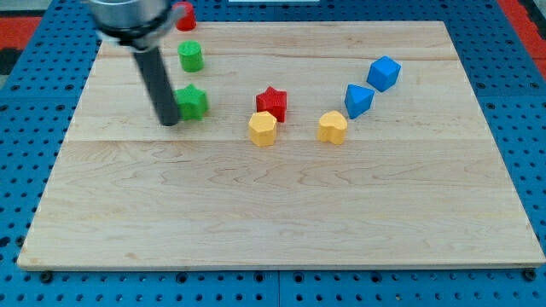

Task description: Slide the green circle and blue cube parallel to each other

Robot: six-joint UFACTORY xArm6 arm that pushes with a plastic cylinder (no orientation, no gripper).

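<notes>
The green circle (190,56) stands near the view's top left of the wooden board. The blue cube (384,73) sits at the view's upper right, far from it. My tip (168,122) rests on the board below the green circle, touching or almost touching the left side of a green star-like block (194,101). The rod rises up and to the left from the tip and hides part of the board behind it.
A red block (185,15) sits at the board's top edge, partly hidden by the arm. A red star (272,102), a yellow block (263,129), another yellow block (333,127) and a blue block (357,100) lie mid-board. The board's rim (281,269) runs along the view's bottom.
</notes>
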